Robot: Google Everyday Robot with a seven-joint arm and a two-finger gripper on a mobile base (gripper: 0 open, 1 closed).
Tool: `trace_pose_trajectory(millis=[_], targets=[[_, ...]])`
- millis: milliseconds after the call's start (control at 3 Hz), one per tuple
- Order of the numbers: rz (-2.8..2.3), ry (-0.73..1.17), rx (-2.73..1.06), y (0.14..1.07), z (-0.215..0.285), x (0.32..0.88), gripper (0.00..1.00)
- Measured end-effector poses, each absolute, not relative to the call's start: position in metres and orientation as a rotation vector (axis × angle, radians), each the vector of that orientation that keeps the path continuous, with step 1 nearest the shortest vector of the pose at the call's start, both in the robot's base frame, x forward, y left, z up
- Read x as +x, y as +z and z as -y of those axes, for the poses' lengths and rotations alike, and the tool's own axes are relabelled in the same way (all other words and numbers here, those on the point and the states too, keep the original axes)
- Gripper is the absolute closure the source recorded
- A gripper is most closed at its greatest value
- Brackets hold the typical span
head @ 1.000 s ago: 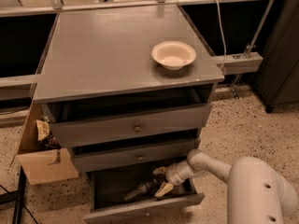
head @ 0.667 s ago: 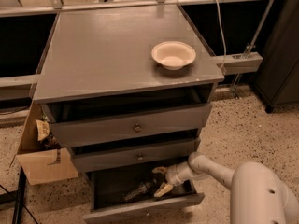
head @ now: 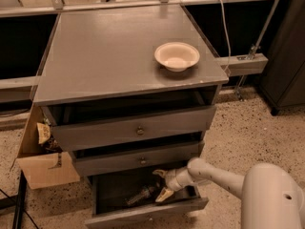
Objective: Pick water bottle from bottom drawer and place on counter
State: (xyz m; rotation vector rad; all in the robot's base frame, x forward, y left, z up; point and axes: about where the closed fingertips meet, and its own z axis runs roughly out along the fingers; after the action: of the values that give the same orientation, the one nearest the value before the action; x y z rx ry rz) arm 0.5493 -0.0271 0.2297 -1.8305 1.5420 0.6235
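Drawers hang partly open down the cabinet, and in the bottom drawer (head: 143,214), the deepest, the water bottle (head: 141,195) lies on its side on the dark floor. The tool (head: 161,184) reaches in from 3 o'clock, fingers apart, with the bottle just at its 8 o'clock. On the table (head: 105,61) an empty pale bowl (head: 177,56) sits toward 1 o'clock.

We've got the claw (head: 162,184) down inside the open bottom drawer (head: 143,213), fingers spread, just beside the water bottle (head: 141,195) lying on its side. 1 pale bowl (head: 177,56) sits up on the bench (head: 105,56).
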Motion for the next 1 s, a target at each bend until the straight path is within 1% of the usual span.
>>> trace_pose_trajectory(millis=[333,667,1000], targets=[[-1.527,0.549,-1.901,0.2314,0.023,0.5467,0.2],[-1.524,0.536,-1.911,0.2312,0.0212,0.5452,0.04],[-1.507,0.483,-1.94,0.2352,0.0244,0.541,0.0]])
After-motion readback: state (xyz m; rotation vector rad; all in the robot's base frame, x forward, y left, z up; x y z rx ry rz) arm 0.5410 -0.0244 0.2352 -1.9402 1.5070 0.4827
